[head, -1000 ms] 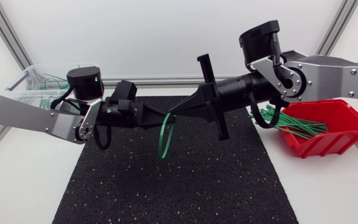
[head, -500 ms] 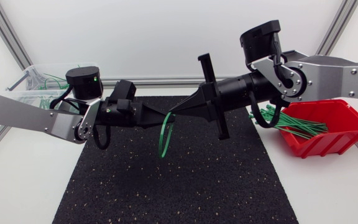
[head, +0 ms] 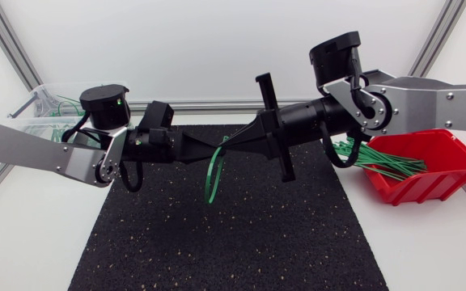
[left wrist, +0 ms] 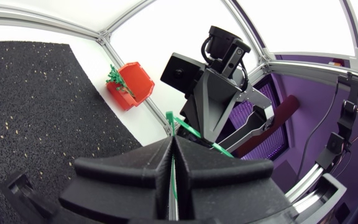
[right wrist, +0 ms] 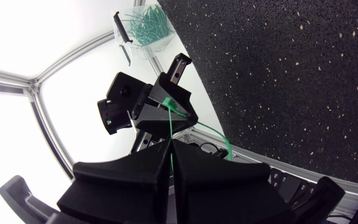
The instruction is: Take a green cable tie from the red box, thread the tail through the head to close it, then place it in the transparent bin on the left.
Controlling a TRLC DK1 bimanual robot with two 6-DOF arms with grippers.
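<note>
Gripping the tie tip to tip, left pincer and right pincer are dangling its loop; left is nearer the bin.

Bin at back left, box at right — cable tie over the mat between them
</note>
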